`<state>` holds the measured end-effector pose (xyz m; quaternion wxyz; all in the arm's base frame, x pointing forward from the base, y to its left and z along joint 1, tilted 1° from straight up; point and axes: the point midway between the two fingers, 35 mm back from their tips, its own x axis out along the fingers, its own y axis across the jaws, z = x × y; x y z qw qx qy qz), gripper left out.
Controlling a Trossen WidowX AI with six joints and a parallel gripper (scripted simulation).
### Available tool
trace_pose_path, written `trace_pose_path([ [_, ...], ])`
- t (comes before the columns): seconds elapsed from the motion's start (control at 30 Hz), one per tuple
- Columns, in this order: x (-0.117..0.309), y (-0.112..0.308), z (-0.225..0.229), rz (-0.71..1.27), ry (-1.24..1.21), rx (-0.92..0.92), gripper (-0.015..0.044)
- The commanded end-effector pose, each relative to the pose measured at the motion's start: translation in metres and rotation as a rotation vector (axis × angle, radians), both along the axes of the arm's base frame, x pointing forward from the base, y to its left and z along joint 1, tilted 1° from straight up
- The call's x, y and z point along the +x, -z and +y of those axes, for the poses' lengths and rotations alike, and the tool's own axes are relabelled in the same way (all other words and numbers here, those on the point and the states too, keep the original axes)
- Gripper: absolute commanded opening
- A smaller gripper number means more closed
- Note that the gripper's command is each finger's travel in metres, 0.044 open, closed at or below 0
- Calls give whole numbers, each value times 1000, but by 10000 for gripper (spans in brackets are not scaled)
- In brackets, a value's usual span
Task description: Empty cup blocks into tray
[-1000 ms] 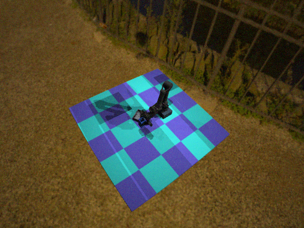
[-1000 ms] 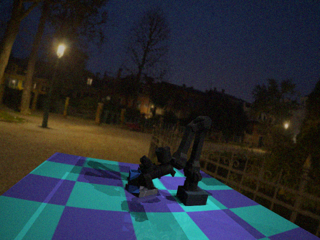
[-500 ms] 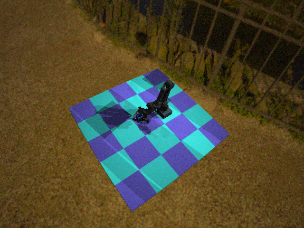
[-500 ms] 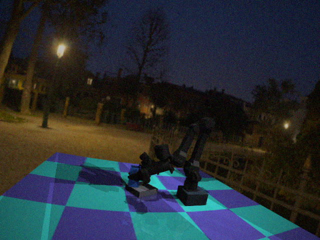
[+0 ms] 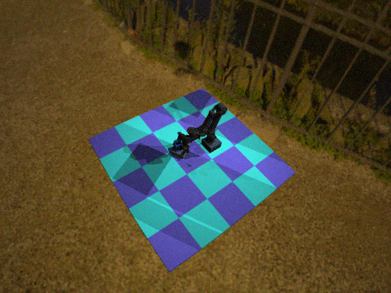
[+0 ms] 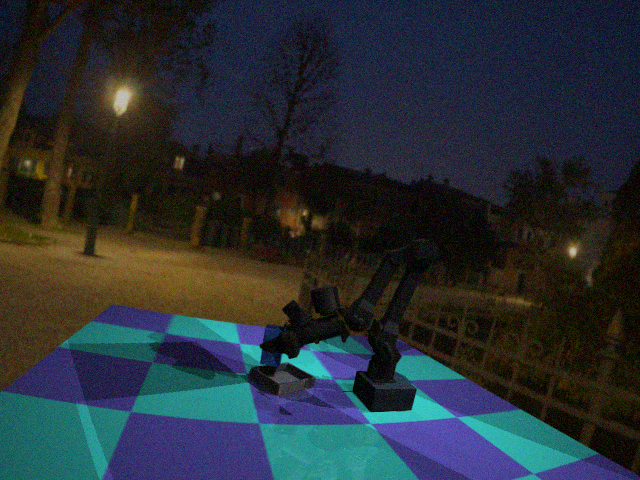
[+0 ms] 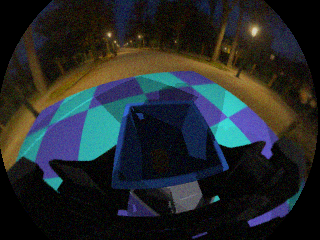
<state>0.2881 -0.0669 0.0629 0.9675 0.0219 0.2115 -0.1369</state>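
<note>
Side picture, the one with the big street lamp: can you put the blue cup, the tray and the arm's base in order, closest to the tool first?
1. Blue cup: in the tool.
2. Tray: just below.
3. Base: off to the picture's right.
</note>
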Motion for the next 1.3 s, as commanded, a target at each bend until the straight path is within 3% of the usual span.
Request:
trace_pose_path([
  [0.0, -6, -4, -12, -12, 25, -7, 0],
  [0.4, -17, -5, -32, -19, 82, 2, 0],
  [1.27, -15, -2, -32, -183, 310, 491, 0],
])
